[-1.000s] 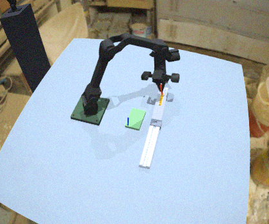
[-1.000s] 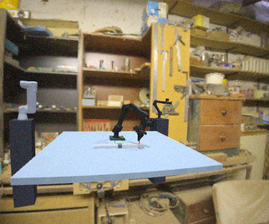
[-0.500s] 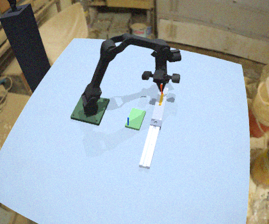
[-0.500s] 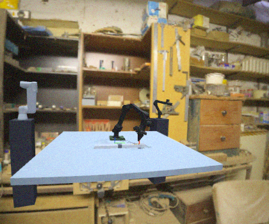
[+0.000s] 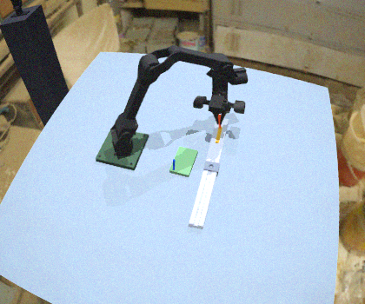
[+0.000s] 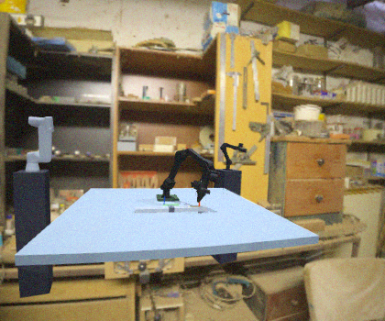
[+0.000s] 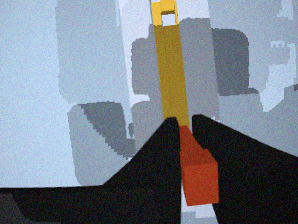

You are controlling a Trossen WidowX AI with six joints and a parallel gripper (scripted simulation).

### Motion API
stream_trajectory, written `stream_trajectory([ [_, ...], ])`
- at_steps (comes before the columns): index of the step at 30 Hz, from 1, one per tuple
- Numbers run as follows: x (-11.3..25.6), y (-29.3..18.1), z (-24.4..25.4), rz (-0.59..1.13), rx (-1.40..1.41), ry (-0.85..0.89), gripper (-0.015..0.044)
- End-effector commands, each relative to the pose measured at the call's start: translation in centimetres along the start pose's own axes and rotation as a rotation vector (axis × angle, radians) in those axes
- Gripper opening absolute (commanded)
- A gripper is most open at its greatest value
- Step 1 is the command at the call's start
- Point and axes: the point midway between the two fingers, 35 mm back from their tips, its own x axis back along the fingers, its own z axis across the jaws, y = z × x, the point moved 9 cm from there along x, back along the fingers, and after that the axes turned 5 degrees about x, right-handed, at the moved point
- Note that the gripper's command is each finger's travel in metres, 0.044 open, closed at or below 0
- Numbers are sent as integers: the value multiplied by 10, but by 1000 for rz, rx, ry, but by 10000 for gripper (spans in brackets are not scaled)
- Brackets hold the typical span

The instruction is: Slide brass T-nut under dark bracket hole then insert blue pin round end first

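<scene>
Brass T-nut held over the rail, short of the bracket

The black two-finger gripper [image 5: 219,121] [image 6: 200,200] [image 7: 184,125] was clamped on the orange-red handle [image 5: 219,122] [image 6: 199,204] [image 7: 200,182] of the brass-yellow T-nut [image 5: 218,135] [image 7: 172,75], right of centre in the top view. From the fingertips the nut's long yellow part ran toward the top of the wrist view, roughly along the pale aluminum rail [image 5: 202,200] [image 6: 148,211]. The dark-holed grey bracket [image 5: 211,166] [image 6: 171,209] lay below it in the top view. Whether the nut touched the slot could not be told; tipping it in lengthwise seemed next.

Overhead, tabletop-level and close downward wrist views.
</scene>
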Motion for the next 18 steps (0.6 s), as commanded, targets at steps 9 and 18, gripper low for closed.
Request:
stream_trajectory([
  [9, 0, 0, 3, 4, 10, -18, -150],
  [18, 0, 0, 6, 3, 14, -32, -150],
])
